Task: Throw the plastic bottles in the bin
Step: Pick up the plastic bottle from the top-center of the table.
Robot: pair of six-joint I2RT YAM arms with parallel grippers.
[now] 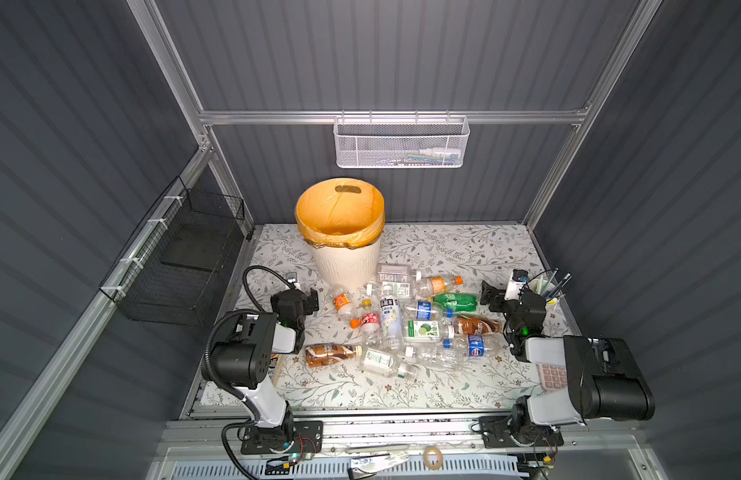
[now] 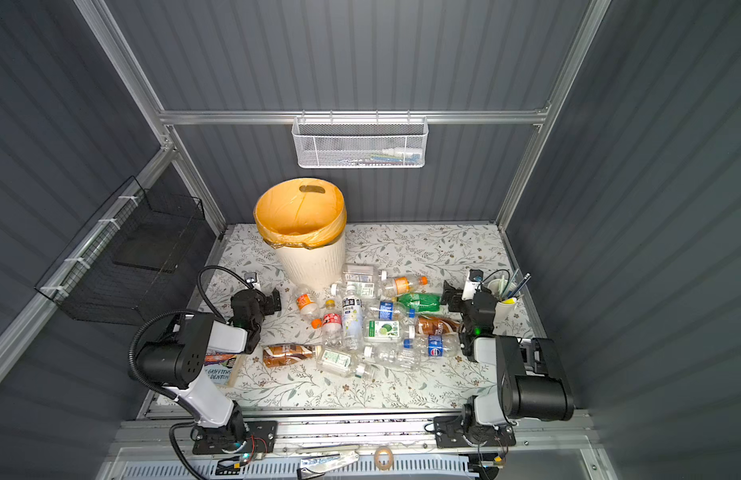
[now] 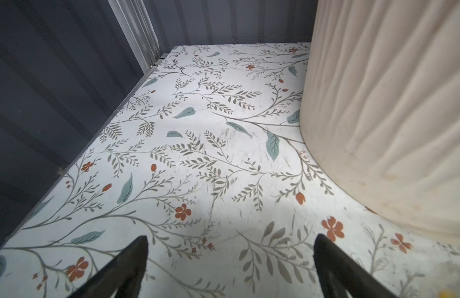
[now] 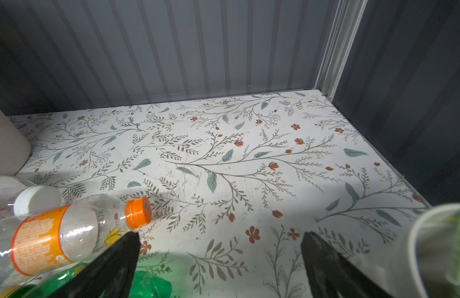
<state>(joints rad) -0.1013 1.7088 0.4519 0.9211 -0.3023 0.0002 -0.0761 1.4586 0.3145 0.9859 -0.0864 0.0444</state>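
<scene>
Meanwhile, fingers spread wide and empty, the left gripper (image 1: pixel 309 297) and right gripper (image 1: pixel 489 297) flank the plastic bottles (image 1: pixel 390 320) heaped at centre frame, just below the bin (image 1: pixel 346 266). A sound first move, likely: take an outlying bottle across its middle, then lift clear over the rim.

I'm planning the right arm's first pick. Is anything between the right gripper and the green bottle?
Nothing visible does. The open right gripper sits right beside the green bottle, at its end, with no other object between them.

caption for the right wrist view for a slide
Open right gripper over the floral table, between an orange-capped bottle and a cup.
</scene>
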